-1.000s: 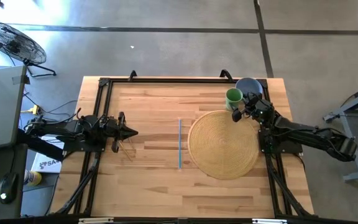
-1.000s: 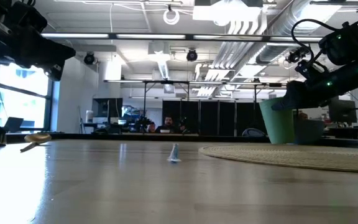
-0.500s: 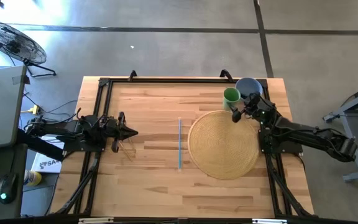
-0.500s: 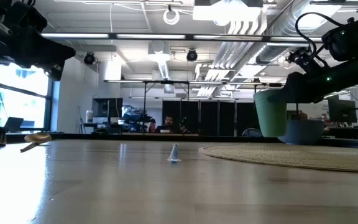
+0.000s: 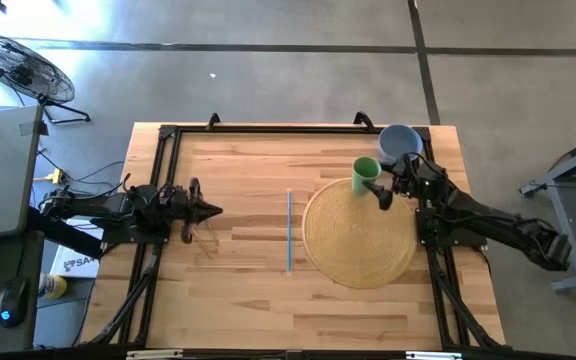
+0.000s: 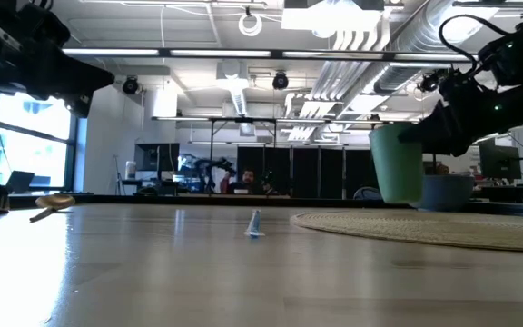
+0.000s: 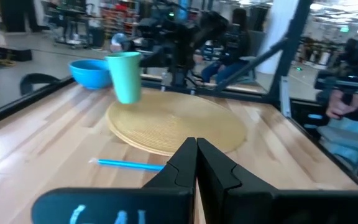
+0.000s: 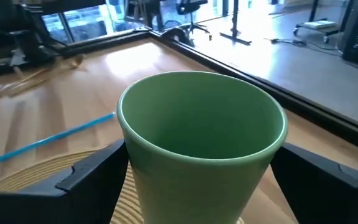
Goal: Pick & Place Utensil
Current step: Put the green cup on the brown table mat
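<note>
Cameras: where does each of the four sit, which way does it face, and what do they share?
High: overhead, straight down on the wooden table; both arms show, right pincer shut on the green plastic cup.
Low: at tabletop height, level toward the room; cup held above the round woven mat.
Left wrist: past the shut left pincer toward the blue straw, mat and cup.
Right wrist: into the cup, a finger on each side.
Shared: every view shows the cup.

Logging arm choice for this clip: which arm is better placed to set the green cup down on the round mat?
Right. The right tool is shut on the green cup over the woven mat's far edge. The left tool is shut, parked at the table's left side.
</note>
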